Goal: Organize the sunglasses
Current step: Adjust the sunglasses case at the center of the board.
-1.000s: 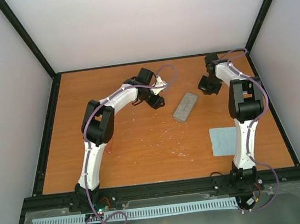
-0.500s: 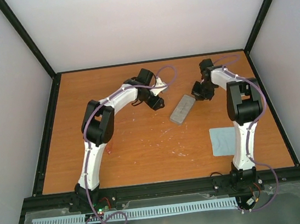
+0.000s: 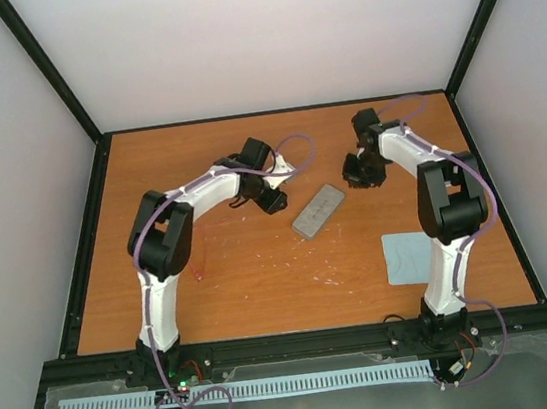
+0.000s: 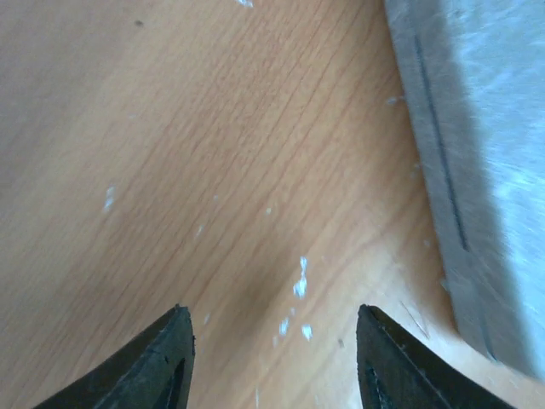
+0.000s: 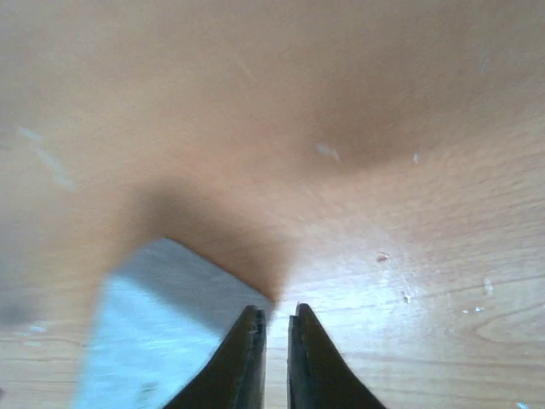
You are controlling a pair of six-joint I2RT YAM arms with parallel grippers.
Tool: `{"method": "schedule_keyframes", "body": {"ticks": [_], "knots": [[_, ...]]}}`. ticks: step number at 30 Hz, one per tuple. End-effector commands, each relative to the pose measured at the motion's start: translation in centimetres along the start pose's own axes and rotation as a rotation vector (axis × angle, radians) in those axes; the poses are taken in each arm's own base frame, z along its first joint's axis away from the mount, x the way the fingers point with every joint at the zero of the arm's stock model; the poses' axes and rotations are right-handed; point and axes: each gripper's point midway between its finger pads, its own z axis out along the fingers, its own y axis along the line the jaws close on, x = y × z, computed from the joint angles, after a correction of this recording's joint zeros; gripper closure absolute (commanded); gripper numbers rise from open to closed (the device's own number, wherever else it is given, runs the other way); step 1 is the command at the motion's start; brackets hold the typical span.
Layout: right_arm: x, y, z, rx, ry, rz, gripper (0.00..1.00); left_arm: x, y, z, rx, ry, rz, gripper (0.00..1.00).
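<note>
**Left gripper** (image 4: 272, 317): jaws partly open, holding nothing, low over the orange wooden table (image 3: 265, 296). It is just beside the closed grey rectangular case (image 3: 317, 210) at table centre.

**Right gripper** (image 5: 277, 313): closed and empty, at a corner of the case.

**Thin red-pink sunglasses** (image 3: 197, 272): apparently the faint streak near the table's left edge.

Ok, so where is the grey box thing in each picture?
Top view: the grey case lies mid-table, between the two arms.
Left wrist view: its long edge fills the right side, beside the open left gripper.
Right wrist view: one corner shows at bottom left, by the shut right gripper.
Shared landmark: the orange wooden table with white flecks.
</note>
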Motion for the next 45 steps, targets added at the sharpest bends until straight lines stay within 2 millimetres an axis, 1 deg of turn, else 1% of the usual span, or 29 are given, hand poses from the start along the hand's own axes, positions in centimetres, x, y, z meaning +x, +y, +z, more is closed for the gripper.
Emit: {"method": "schedule_keyframes", "body": {"ticks": [1,2,3,4,5,7,8,10,12,15,19,22,25,28,30,32,36,39,43,44,45], "knots": [[-4.0,5.0,-8.7,-0.130,-0.253,-0.261,0.78,-3.5,1.1,-6.9,-0.111,-0.183,0.054,0.49],[-4.2,6.4,-9.7,-0.169,-0.277,-0.327,0.73,-3.5,0.5,-8.3,-0.090,-0.209,0.060,0.50],[-4.4,7.7,-10.5,-0.193,-0.291,-0.382,0.75,-3.3,-0.4,-9.1,-0.056,-0.227,0.070,0.53],[-4.3,8.6,-10.6,-0.210,-0.282,-0.427,0.80,-3.1,-1.6,-9.9,-0.016,-0.241,0.102,0.56],[-4.1,9.1,-10.2,-0.224,-0.252,-0.451,0.84,-2.6,-3.1,-10.4,0.044,-0.252,0.129,0.58],[-3.7,10.2,-8.2,-0.256,-0.186,-0.474,0.90,-1.3,-5.5,-10.7,0.147,-0.243,0.156,0.62],[-3.9,10.3,-7.4,-0.248,-0.176,-0.472,0.92,-0.7,-6.6,-10.6,0.195,-0.225,0.161,0.64],[-3.6,10.9,-5.4,-0.223,-0.152,-0.484,0.96,0.9,-8.4,-9.5,0.273,-0.162,0.161,0.71],[-4.0,10.0,-3.4,-0.161,-0.127,-0.435,0.97,2.1,-9.8,-8.5,0.339,-0.111,0.154,0.78],[-4.3,9.3,-1.4,-0.124,-0.098,-0.400,0.97,2.6,-11.0,-7.8,0.391,-0.086,0.147,0.82],[-3.7,9.3,-0.2,-0.133,-0.063,-0.403,0.97,3.4,-11.3,-6.6,0.415,-0.032,0.146,0.84],[-2.9,9.5,0.6,-0.144,-0.032,-0.430,0.97,4.1,-11.3,-5.4,0.431,0.007,0.137,0.85],[-1.6,9.5,1.5,-0.150,0.010,-0.450,0.97,3.9,-11.5,-4.6,0.450,0.010,0.131,0.84],[0.1,9.1,2.3,-0.158,0.051,-0.460,0.97,3.5,-11.8,-3.7,0.466,0.007,0.129,0.84],[1.3,8.5,2.7,-0.152,0.072,-0.463,0.97,3.3,-11.9,-3.0,0.480,0.009,0.120,0.84],[2.7,7.4,3.1,-0.141,0.101,-0.461,0.97,3.0,-11.9,-2.4,0.494,0.008,0.109,0.83],[5.0,5.7,3.0,-0.128,0.135,-0.455,0.97,2.3,-11.5,-1.2,0.488,-0.005,0.099,0.83],[6.9,4.2,2.5,-0.114,0.162,-0.451,0.97,2.0,-10.8,-0.5,0.460,-0.005,0.098,0.83],[9.1,3.0,0.6,-0.104,0.168,-0.458,0.97,1.6,-9.4,0.7,0.383,-0.010,0.112,0.82],[9.4,2.7,0.0,-0.091,0.160,-0.464,0.97,1.4,-8.9,0.9,0.360,-0.015,0.114,0.82],[9.3,2.4,-0.8,-0.076,0.141,-0.473,0.95,1.1,-8.5,1.0,0.341,-0.025,0.119,0.81]]}}
